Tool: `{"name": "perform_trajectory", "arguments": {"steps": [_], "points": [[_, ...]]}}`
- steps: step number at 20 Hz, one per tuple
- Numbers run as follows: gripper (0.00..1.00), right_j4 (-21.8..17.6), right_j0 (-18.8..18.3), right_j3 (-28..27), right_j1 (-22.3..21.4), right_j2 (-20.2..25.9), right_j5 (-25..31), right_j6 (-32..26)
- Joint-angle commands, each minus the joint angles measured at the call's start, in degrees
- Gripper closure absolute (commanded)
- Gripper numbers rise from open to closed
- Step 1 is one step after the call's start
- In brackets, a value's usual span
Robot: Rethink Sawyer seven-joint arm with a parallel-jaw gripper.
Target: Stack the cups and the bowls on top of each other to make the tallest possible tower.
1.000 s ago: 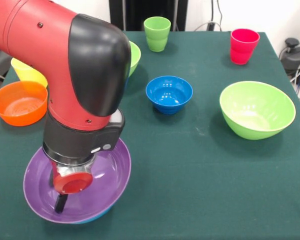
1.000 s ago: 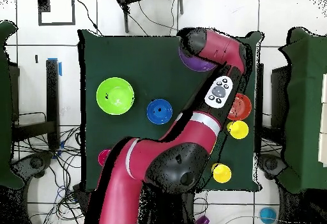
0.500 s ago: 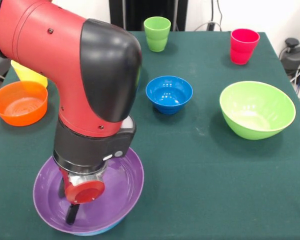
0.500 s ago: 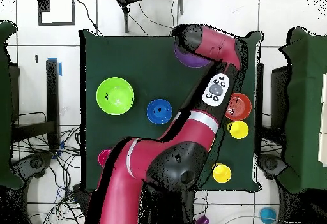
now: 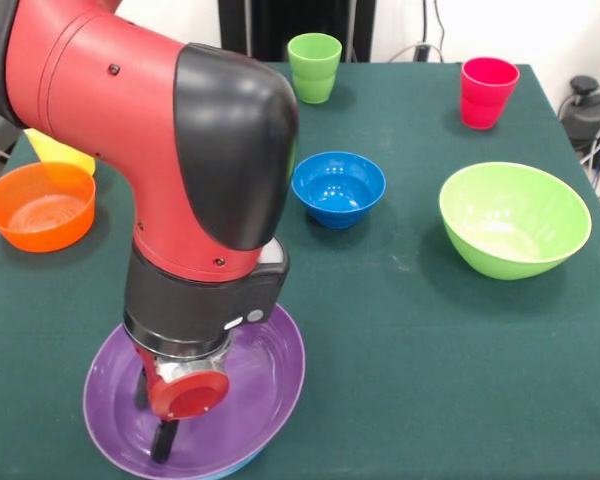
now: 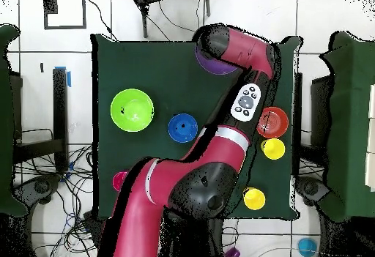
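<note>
Reaching down into the wide purple plastic bowl, which sits nested on a blue one at the tabletop's near edge, our gripper shows dark fingers at the bowl's wall, though we cannot tell whether they pinch it. We judge the pair is being dragged. We should move slowly and low, keeping clear of the small blue glossy bowl nearby.

The purple bowl has slid rightward along the near edge, seemingly dragged by the gripper (fingers inside it).
</note>
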Motion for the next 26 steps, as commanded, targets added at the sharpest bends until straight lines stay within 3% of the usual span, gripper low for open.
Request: {"name": "perform_trajectory", "arguments": {"steps": [1,16,26], "points": [[0.00,0.88,3.02,3.10,2.79,10.68,3.20,3.16],[0.00,-1.72,5.26,11.45,-2.22,16.51,4.05,0.13],[0.00,-2.84,5.10,13.06,-3.38,17.84,4.14,-0.72]]}}
